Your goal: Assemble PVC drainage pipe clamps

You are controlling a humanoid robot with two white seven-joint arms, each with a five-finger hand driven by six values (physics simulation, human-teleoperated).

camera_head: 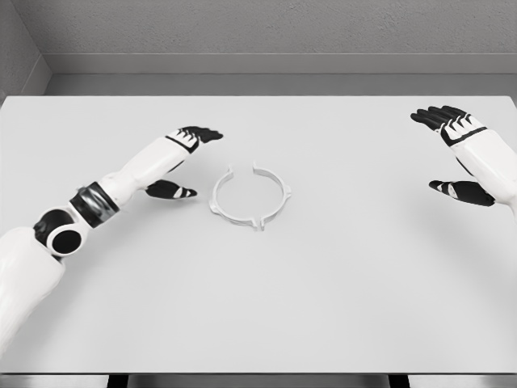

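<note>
1. the table (pixel 258 323) is the biggest thing here, a single plain white top that fills most of the view, with a grey wall behind its far edge.
2. we see two arms, one on each side. our left hand (pixel 179 162) lies just left of the clamp, fingers spread and thumb apart, holding nothing and not touching the ring. our right hand (pixel 460 158) hovers well off to the right near the table's edge, also spread and empty.
3. there is one pipe clamp (pixel 250 196), a thin white ring lying flat on the table a little left of centre. it has a gap at its far side and small lugs sticking out around the rim. we count no second clamp half, no pipe and no screws in view.
4. we judge the clamp light and springy: a slim plastic band like this likely flexes at the gap, so a hard squeeze could bend it or close it up.
5. lying flat on a smooth top, it may slide when nudged. we think the best hold is a light pinch across the band near a lug, thumb inside and fingers outside, on the left side nearest our left hand.
</note>
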